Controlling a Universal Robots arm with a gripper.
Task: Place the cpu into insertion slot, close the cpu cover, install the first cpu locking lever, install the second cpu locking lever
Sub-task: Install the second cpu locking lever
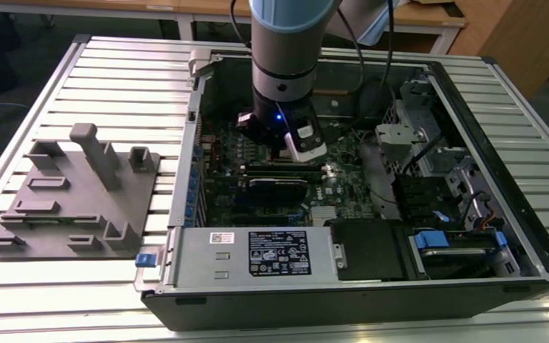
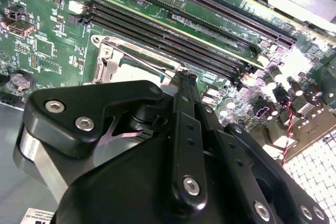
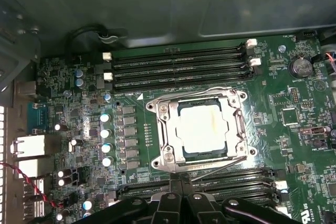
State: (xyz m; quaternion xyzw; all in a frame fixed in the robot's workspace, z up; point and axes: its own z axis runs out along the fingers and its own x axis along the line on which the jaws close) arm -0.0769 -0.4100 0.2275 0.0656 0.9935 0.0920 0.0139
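A: Progress?

B: The cpu (image 3: 202,128) sits in the insertion slot (image 3: 184,153), pale silver top showing. The cpu cover (image 3: 167,132) lies shut around it, a thin silvery frame. One locking lever (image 3: 223,165) runs loose and slanted along the slot's edge nearest the tool (image 3: 181,184); judged unlatched.

A: The tool?

B: It hovers just beside that edge, fingers drawn together, gripping nothing. Seen from outside, the arm (image 1: 289,64) reaches into the computer case (image 1: 503,179) on the table (image 1: 112,78).
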